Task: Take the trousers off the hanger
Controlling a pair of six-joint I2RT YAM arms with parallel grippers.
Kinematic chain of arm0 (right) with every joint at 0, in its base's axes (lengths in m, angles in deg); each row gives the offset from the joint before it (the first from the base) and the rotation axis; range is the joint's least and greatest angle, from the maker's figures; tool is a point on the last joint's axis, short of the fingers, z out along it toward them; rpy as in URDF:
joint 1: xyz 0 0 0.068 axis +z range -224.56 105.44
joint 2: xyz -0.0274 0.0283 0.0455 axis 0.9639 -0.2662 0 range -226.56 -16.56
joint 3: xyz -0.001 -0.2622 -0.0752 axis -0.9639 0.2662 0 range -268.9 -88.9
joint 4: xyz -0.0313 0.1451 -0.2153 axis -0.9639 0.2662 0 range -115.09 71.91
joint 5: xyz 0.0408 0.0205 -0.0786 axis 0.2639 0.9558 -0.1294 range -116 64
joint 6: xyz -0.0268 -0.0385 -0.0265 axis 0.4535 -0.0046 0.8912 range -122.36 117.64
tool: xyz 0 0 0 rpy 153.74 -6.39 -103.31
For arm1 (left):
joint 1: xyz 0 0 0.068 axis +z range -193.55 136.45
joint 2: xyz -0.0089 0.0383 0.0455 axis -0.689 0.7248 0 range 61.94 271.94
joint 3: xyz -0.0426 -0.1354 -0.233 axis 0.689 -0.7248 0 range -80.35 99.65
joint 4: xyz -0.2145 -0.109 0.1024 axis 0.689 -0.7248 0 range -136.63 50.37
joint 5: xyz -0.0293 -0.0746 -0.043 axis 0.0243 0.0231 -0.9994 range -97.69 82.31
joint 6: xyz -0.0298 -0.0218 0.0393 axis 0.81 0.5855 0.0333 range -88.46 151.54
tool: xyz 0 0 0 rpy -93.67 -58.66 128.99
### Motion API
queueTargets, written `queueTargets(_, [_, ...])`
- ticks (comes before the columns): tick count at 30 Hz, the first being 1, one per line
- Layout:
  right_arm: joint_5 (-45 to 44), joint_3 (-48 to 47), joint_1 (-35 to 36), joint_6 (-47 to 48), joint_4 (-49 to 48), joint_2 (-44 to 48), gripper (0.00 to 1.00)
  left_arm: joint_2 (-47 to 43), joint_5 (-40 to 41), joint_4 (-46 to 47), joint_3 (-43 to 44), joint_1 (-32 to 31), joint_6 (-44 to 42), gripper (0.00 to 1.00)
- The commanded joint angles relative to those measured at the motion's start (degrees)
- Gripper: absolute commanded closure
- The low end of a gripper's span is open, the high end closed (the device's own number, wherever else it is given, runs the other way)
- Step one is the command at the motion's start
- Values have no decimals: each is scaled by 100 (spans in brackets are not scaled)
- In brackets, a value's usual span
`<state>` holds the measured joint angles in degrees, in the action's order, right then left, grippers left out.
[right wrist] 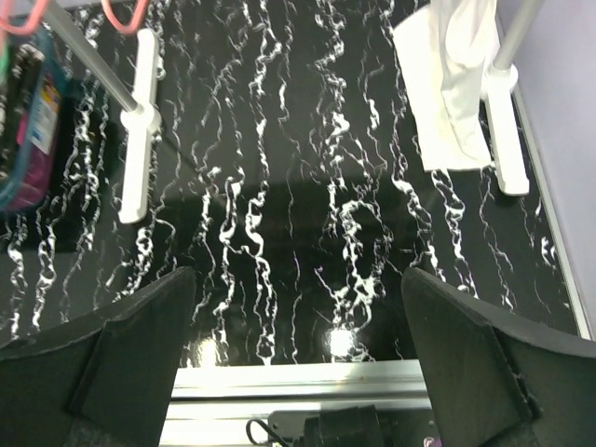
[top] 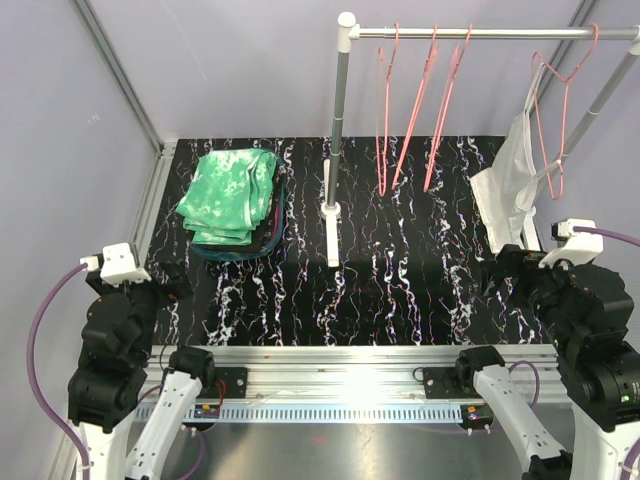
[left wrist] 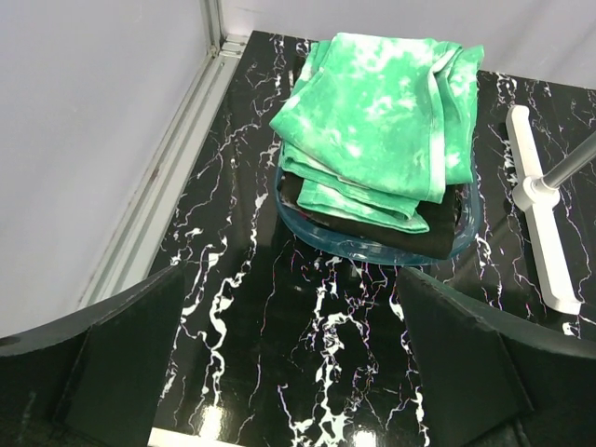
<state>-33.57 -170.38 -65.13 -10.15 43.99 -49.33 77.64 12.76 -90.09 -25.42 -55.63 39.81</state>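
Folded trousers lie stacked at the back left of the table, in a clear blue tray (left wrist: pixel 372 250). The green-and-white pair (top: pixel 230 190) is on top, also in the left wrist view (left wrist: pixel 382 112). A black pair (left wrist: pixel 438 233) lies under it. A magenta edge (right wrist: pixel 26 172) shows at the bottom of the stack. A white garment (top: pixel 510 185) hangs from a pink hanger (top: pixel 560 110) at the rail's right end. My left gripper (top: pixel 172 285) is open and empty, short of the stack (left wrist: pixel 298 372). My right gripper (top: pixel 497 272) is open and empty, near the white garment (right wrist: pixel 298 363).
Three bare pink hangers (top: pixel 410 110) hang on the rail. The rack's left pole (top: pixel 338 110) stands on a white foot (top: pixel 331 215); its right foot (right wrist: pixel 503 130) is by the right wall. Grey walls close in the left, back and right. An aluminium rail (top: pixel 340 365) runs along the near edge.
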Motion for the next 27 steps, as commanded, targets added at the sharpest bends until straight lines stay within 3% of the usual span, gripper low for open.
queueTargets(1, [-209, 79, 41, 41, -52, -18, 1, -32, 56, 229, -123, -32, 78, 1])
queueTargets(10, [-456, 8, 50, 41, -483, -106, 0, -33, -331, 668, -440, -49, 210, 1])
queueTargets(27, [-385, 140, 50, 32, -817, -194, 0, -32, -313, 836, -449, -76, 34, 1])
